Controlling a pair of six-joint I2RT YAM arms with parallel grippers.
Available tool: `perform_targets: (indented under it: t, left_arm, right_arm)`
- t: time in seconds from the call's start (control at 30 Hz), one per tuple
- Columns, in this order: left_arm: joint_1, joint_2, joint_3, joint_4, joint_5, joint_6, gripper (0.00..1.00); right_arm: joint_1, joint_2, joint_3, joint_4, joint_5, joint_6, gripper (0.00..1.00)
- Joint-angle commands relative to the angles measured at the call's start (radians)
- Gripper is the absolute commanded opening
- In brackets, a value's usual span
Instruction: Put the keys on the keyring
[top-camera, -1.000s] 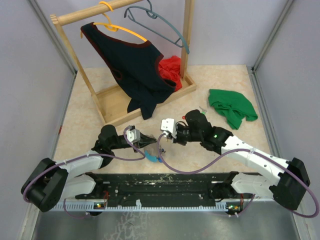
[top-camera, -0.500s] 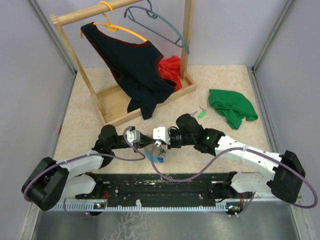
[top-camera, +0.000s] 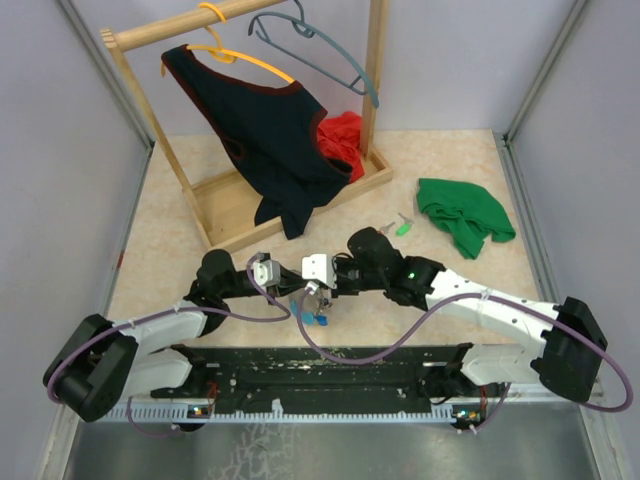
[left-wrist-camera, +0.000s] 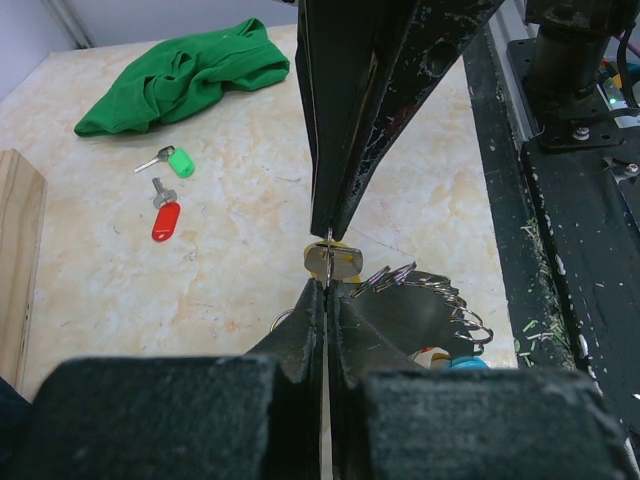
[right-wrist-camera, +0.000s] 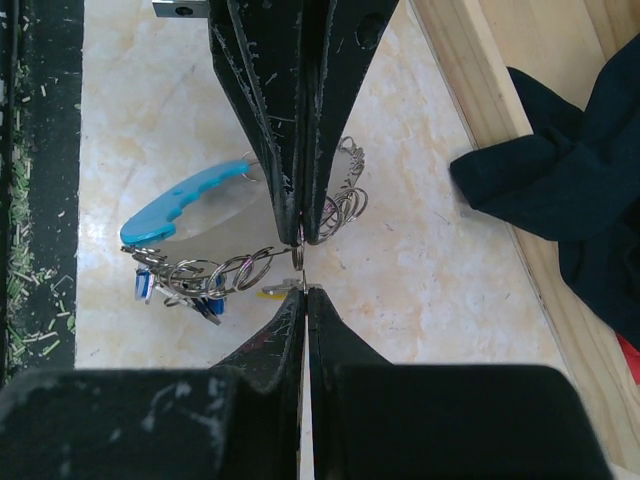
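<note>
From the top, my left gripper (top-camera: 293, 292) and right gripper (top-camera: 317, 290) meet tip to tip over the keyring (top-camera: 312, 314), near the arm bases.

On the left wrist view I see both clenched tight, with a yellow key (left-wrist-camera: 338, 262) right at their tips. A red key (left-wrist-camera: 165, 219) and a green key (left-wrist-camera: 179, 161) lie well apart from them.

On the right wrist view the blue band (right-wrist-camera: 185, 200) and the coil lie beneath the tips. I cannot tell what either gripper pinches.

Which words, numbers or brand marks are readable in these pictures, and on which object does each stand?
None can be read.
The green key and red key show plain caps; any stamp on their metal is too small to tell.
The blue keyring band shows no print.
</note>
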Motion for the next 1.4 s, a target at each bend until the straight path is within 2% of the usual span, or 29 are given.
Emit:
perform_targets:
  t: [0.0, 1.03, 1.37]
  left_arm:
    - [0.004, -0.006, 0.007, 0.033, 0.031, 0.01, 0.0]
    - [0.004, -0.009, -0.016, 0.056, 0.035, 0.069, 0.0]
    - [0.004, -0.012, -0.02, 0.067, 0.058, 0.069, 0.0]
  right_arm:
    - [0.017, 0.001, 0.06, 0.048, -0.009, 0.006, 0.0]
    - [0.018, 0.002, 0.089, -0.036, -0.002, 0.042, 0.0]
    - [0.019, 0.025, 0.097, -0.012, -0.025, 0.047, 0.0]
